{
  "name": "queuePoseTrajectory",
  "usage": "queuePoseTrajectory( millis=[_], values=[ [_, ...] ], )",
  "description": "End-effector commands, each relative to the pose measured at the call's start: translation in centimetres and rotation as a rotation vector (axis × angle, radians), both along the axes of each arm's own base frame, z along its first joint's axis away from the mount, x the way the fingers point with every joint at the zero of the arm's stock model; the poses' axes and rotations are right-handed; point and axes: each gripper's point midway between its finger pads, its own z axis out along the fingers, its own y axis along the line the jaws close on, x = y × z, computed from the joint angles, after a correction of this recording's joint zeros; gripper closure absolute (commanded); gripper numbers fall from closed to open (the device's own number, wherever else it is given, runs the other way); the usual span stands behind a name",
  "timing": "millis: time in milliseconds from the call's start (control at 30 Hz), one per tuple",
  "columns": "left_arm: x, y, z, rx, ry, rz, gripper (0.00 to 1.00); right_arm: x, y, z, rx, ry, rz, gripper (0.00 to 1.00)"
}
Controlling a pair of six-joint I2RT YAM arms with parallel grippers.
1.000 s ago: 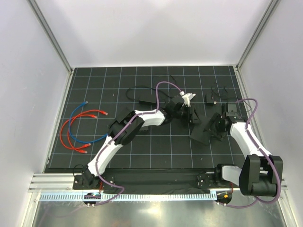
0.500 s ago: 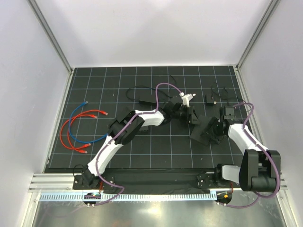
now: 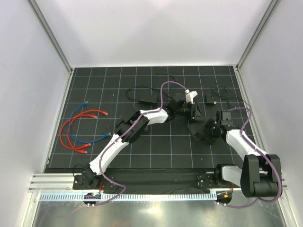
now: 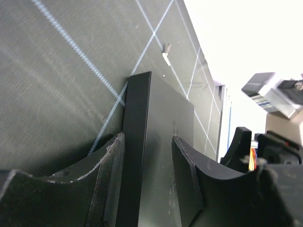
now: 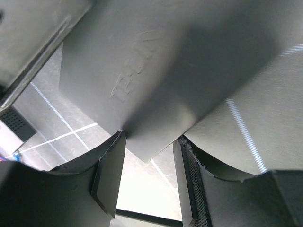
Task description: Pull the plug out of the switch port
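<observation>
**Switch in my grip, plug not yet found**

My left gripper point(image 4: 147, 138) has its fingers set on either side of the switch point(image 4: 161, 142). Both pads look pressed against the black body, so I take that pair as clamped on it. The box sits tilted above the black grid mat point(image 3: 118, 80), right of centre, between my two wrists.

My right gripper point(image 5: 149, 139) has its jaws partly closed. One corner of the switch, the face with raised lettering, sits between their pads. I judge they hold it.

No view shows me the plug or the socket row. The top view is too dark and crowded there. The red cables point(image 3: 92, 112) lie loose, well apart to the left.

I judge I am at the bracing step, with the body held and the pull not begun. Next, my left must keep the box steady while my right finds the socket edge. It must then close on the plug itself, not the cord, and draw straight out along the port.
</observation>
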Motion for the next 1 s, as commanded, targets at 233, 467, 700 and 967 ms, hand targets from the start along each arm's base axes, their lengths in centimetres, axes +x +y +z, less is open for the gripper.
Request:
queuePoseTrajectory(
  millis=[233,467,700,967],
  values=[
    [-3.5,-1.0,0.0,-0.014,0.034,-0.162,0.49,3.7,1.4,0.3,0.03,-0.082,0.019,0.49],
    [-3.2,-0.8,1.3,-0.04,0.027,-0.199,0.45,4.8,1.5,-0.3,0.027,-0.088,0.025,0.49],
    [-3.7,-1.3,1.7,-0.062,0.035,-0.257,0.44,5.6,1.5,-0.4,0.027,-0.101,0.011,0.48],
    [-0.7,-0.1,2.4,0.006,-0.025,-0.158,0.26,5.3,1.3,-0.5,0.012,-0.112,0.009,0.48]
  ],
)
